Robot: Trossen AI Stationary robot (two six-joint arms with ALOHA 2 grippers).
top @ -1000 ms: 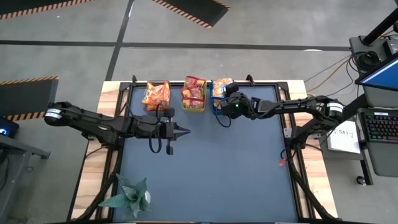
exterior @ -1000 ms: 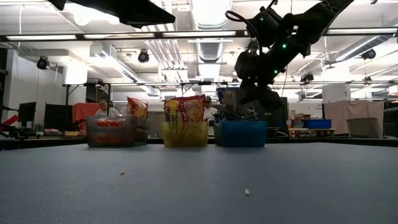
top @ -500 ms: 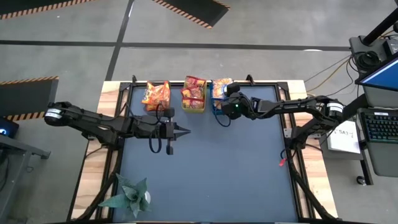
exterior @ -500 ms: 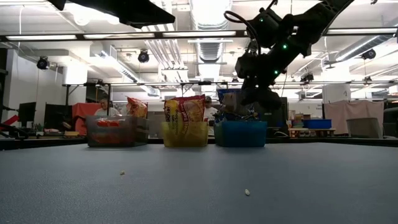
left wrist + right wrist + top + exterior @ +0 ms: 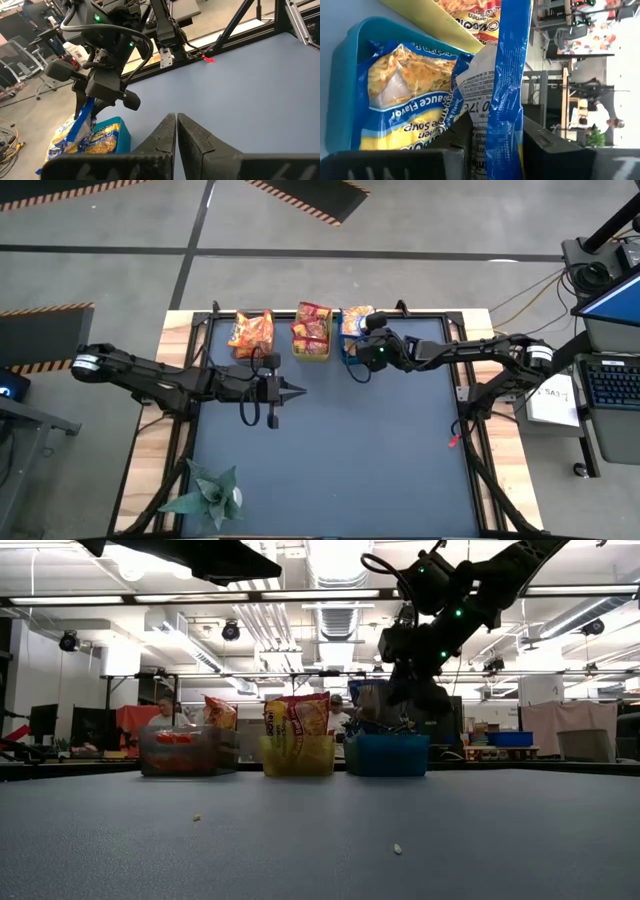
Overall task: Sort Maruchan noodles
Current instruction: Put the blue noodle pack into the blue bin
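Observation:
Three bins stand in a row at the table's far edge. The grey bin holds orange packets, the yellow bin red ones, and the blue bin blue-and-yellow ones. My right gripper hovers over the blue bin, part open around a blue-and-yellow noodle packet. My left gripper is shut on nothing, over the bare mat nearer the table's middle, pointing right. No packets lie loose on the mat. My right gripper has the blue-and-yellow packet's blue sealed edge between its two fingers. It comes from above, slanting down. The packet stands upright below the fingers, and its lower end reaches among the packets in the blue bin.
A green leafy plant sits at the table's near left corner. Two small crumbs lie on the blue mat. A small red piece lies at the mat's right edge. Wide bare mat lies between the arms and the near edge.
My right gripper has closed further around the packet above the blue bin, still part open.

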